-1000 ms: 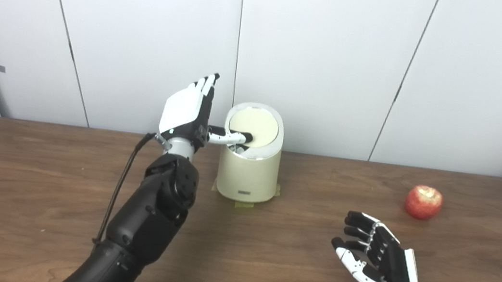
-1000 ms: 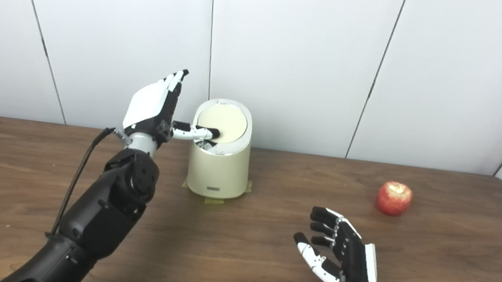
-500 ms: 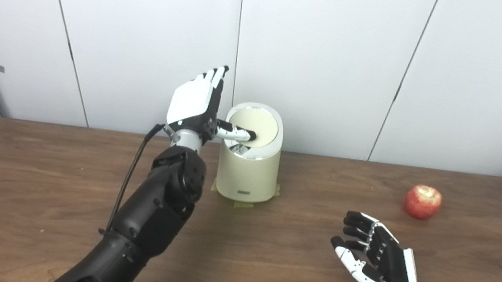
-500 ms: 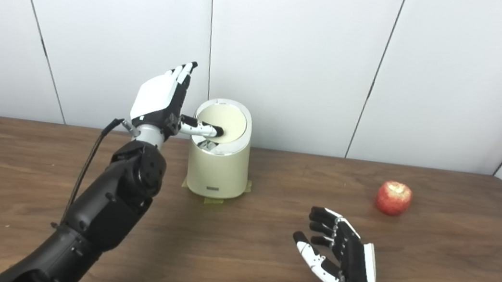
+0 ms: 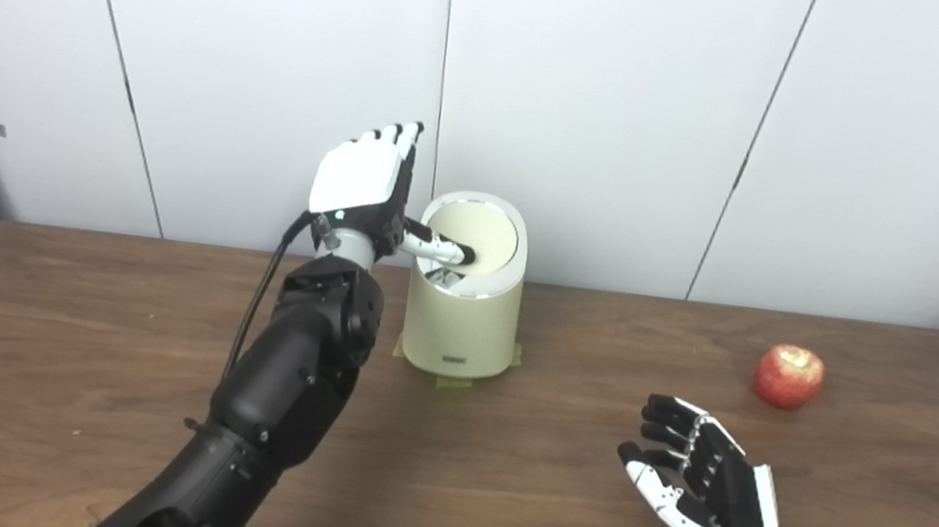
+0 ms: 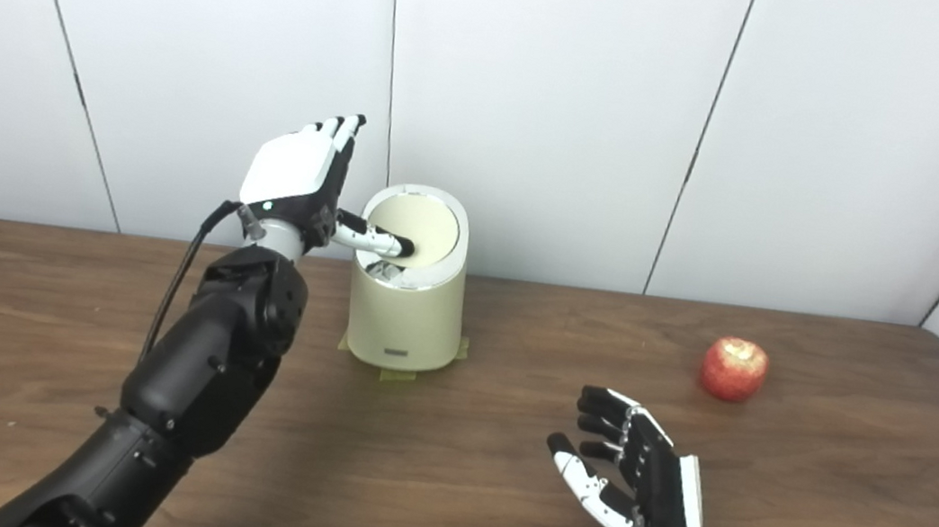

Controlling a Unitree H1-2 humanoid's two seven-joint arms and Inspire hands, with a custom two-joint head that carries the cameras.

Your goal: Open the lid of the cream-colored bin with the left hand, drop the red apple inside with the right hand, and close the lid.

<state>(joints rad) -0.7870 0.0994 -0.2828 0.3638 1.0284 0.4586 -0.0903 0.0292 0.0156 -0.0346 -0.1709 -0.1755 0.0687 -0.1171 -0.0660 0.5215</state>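
Observation:
The cream-colored bin (image 5: 460,321) stands at the back of the table (image 5: 492,502), on bits of tape. Its round lid (image 5: 477,237) is shut. My left hand (image 5: 359,190) is raised just left of the bin, open, fingers pointing up, with the thumb reaching sideways onto the lid's lower edge. The red apple (image 5: 788,376) lies on the table far to the right. My right hand (image 5: 702,494) hovers open, palm to the left, low over the table in front of the apple and well apart from it.
White wall panels (image 5: 619,93) rise right behind the bin. The brown wooden table stretches wide on both sides. A black cable (image 5: 262,286) hangs along my left forearm.
My left hand has shifted a little beside the bin, and the lid is still shut. The right hand and apple have stayed put; the camera shifted slightly.

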